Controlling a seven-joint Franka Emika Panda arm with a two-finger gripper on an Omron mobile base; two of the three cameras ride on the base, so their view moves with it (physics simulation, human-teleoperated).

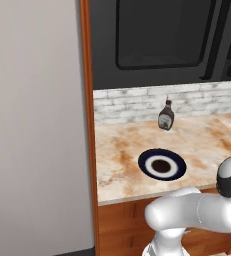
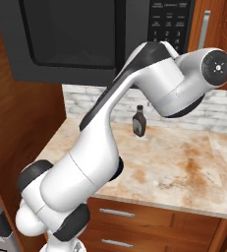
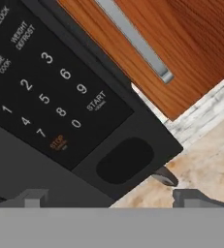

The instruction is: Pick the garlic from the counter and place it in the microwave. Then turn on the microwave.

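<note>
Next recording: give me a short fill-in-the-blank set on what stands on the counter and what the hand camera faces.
1. On the counter, the sauce bottle stands near the ____ wall.
2. The plate has a dark blue ring and lies ____ the bottle, towards the counter's front edge.
3. On the microwave keypad, the orange lettering reads ____.

Missing words: brick; in front of; STOP

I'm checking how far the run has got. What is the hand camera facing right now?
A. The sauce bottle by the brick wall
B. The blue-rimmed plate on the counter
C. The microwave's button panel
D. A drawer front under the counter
C: the hand view looks at the microwave's button panel, with number keys and a START key, and the open gripper just below it.
</note>
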